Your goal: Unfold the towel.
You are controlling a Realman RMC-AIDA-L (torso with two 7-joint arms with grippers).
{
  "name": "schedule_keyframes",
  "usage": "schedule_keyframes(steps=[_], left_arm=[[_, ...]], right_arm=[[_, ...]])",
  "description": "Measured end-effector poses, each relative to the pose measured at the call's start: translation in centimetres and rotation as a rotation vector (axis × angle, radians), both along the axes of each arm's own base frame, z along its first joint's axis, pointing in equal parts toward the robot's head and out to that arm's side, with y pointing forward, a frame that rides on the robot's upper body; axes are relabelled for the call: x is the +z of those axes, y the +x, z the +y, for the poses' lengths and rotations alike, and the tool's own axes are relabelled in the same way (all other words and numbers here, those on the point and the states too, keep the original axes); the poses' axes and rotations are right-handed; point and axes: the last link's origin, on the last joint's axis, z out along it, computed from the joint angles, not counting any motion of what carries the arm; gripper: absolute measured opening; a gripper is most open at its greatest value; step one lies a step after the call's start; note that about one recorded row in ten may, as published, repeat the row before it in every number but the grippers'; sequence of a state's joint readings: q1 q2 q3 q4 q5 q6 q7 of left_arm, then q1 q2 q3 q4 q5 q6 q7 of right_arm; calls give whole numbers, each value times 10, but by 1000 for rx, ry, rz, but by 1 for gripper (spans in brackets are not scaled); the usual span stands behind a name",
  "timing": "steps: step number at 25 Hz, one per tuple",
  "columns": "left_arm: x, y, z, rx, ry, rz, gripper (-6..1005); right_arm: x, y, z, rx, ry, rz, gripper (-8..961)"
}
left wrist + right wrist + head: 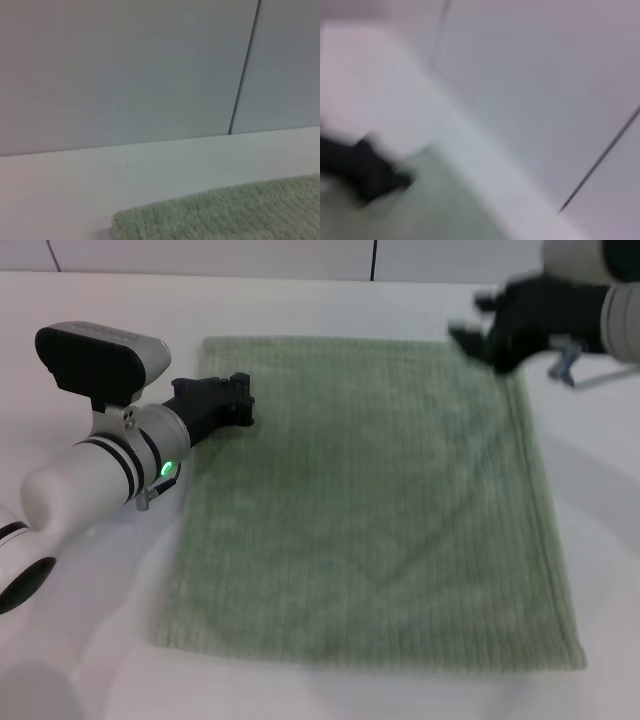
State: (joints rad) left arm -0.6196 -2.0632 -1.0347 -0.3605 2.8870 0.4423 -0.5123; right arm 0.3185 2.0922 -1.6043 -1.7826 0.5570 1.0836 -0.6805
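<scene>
The pale sage-green towel (370,510) lies spread flat on the white table (90,660) as one wide sheet with a few soft creases. My left gripper (243,400) rests at the towel's left edge near its far left corner. My right gripper (478,340) is blurred and hovers over the towel's far right corner. The left wrist view shows a towel corner (225,215) on the table. The right wrist view shows blurred green cloth (435,210) and a dark blurred shape (365,172) beside it.
A white wall (200,255) with dark vertical seams (374,260) stands just behind the table's far edge. Bare table runs around the towel on all sides. My left arm (90,480) reaches in from the near left.
</scene>
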Motion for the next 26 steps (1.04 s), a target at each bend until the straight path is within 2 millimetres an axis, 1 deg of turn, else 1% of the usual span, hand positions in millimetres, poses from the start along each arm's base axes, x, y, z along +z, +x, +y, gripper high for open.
schedule_keyframes(steps=[2,3,4,7,9,10,11,12,13,14,15,16,17,18,19,20,21,22,23,24,26], left_arm=[[0,0,0,0,1,-1,118],[1,0,1,1,5,-1,119],[1,0,1,1,5,-1,119],[2,0,1,-4,13,-7,120],[7,2,0,-31,39,-44,121],[12,3,-4,-59,73,-90,122],[15,3,-6,-74,89,-111,122],[22,5,-10,-115,132,-161,123],[36,5,-19,-176,207,-234,123],[36,5,-19,-176,207,-234,124],[47,6,-25,-219,261,-280,124],[47,6,-25,-219,261,-280,125],[59,5,-31,-251,319,-319,125],[64,4,-33,-264,339,-329,126],[66,3,-34,-270,351,-334,126],[71,1,-36,-281,374,-341,126],[75,0,-38,-288,392,-342,126],[77,-1,-39,-295,406,-340,126],[82,-1,-43,-319,443,-325,126],[82,-1,-43,-319,443,-325,126],[84,-1,-44,-338,462,-307,126]], right_arm=[[2,2,7,41,86,52,357],[0,7,16,70,164,97,356],[0,7,16,70,164,97,356],[-15,13,24,123,244,129,354],[-25,12,24,192,313,138,353],[-34,9,20,269,387,150,352],[-34,9,20,269,387,150,357],[-38,8,17,308,426,161,361],[-46,5,12,376,502,190,366],[-46,5,12,376,502,190,371],[-50,5,10,409,541,205,376],[-52,6,8,438,583,225,380],[-52,7,8,448,610,247,385],[-47,9,9,450,666,323,390],[-47,9,9,450,666,323,394],[-40,14,13,418,701,430,399],[-40,14,13,418,701,430,486],[-38,17,15,401,710,474,574],[-34,25,18,381,727,536,661],[-34,25,18,381,727,536,661],[-33,32,18,379,744,552,661]])
